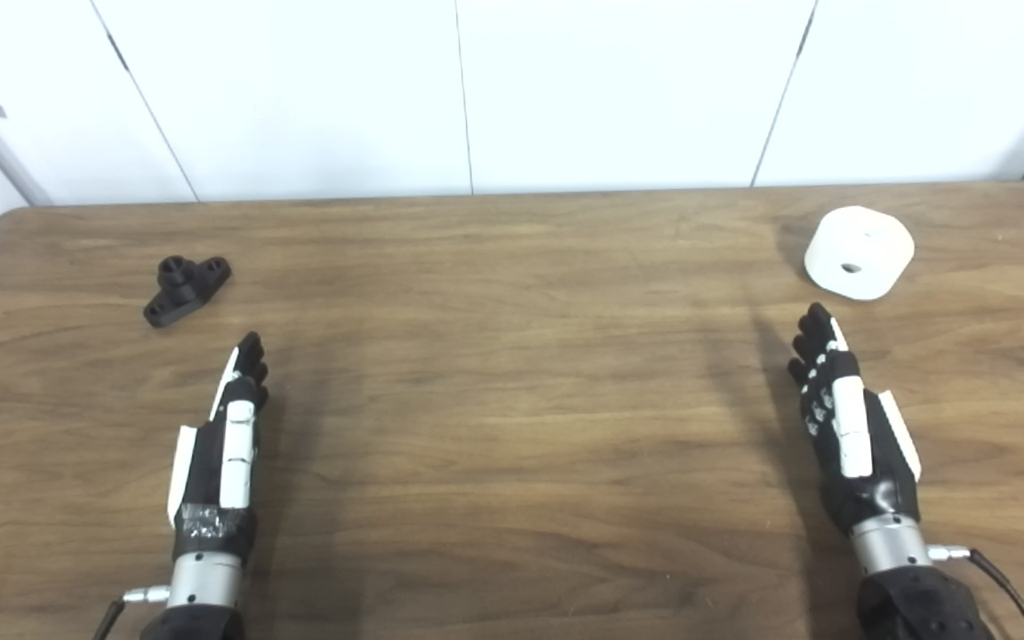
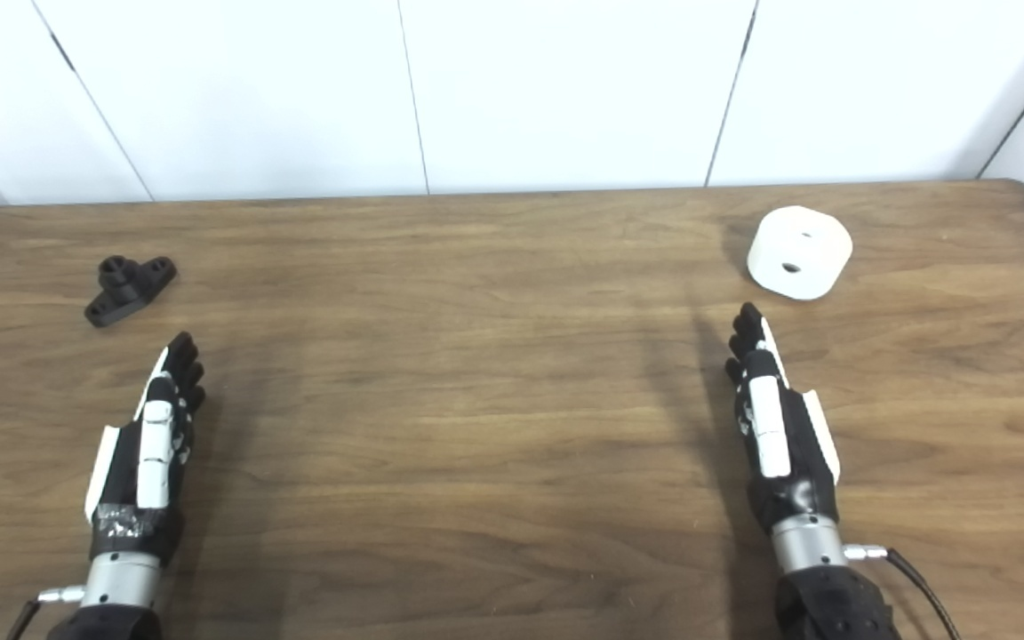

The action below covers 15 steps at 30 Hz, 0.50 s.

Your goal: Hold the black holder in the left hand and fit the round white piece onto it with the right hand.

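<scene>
A wooden table (image 1: 512,427) with a dark grain is seen filling most of the scene, and white wall panels (image 1: 476,89) are seen behind its far edge. All places below are given relative to this table.

The left hand (image 1: 223,436) is held above the table's near left part, with its fingers (image 1: 250,356) stretched straight forward and kept close together; nothing is held in it. The right hand (image 1: 845,427) is held above the table's near right part in the same manner, fingers extended toward the far edge, and nothing is grasped by it either.

The round white piece (image 1: 859,252) is found lying on the table's far right part, just beyond the right hand's fingertips but apart from them; a small hole is shown in its upper face.

The black holder (image 1: 186,289) is found on the table's far left part, beyond the left hand and apart from it. A raised round post is seen at its middle, with a flat lug at each end.
</scene>
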Tool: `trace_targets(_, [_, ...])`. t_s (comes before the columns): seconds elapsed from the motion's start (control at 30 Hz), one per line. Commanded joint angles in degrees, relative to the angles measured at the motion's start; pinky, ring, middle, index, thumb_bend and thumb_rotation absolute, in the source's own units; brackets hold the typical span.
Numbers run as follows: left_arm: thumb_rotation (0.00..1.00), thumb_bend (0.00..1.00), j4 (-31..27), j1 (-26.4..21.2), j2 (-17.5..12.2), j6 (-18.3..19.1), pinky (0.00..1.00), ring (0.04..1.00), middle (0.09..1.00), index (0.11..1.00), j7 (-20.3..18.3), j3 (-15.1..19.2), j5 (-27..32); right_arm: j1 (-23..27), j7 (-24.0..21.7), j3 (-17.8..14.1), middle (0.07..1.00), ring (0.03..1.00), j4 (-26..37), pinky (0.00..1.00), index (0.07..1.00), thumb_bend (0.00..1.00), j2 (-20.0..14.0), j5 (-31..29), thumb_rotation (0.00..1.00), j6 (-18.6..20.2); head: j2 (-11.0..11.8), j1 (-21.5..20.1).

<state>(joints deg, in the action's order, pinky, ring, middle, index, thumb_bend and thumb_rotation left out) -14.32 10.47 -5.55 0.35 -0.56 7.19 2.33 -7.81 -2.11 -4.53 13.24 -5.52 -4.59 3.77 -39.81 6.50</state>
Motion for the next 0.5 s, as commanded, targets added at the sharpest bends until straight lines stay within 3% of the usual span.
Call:
trace_targets(0.0, [1.00,0.53,-1.38,-0.43,0.24,-0.82,1.00,1.000,1.000,1.000,0.20,-0.20,-0.10,0.20,-0.42,-0.31,1.000,1.000,-0.10,1.00,1.000,0.58,-0.77,-0.22,1.00,-0.57,-0.04,0.07])
trace_targets(0.47, [0.99,0.54,-1.03,-0.33,0.18,-1.54,1.00,1.000,1.000,1.000,0.35,-0.01,0.08,-0.09,-0.17,-0.20,1.000,1.000,0.15,1.00,1.000,0.57,-0.49,0.21,1.00,-0.39,0.05,0.41])
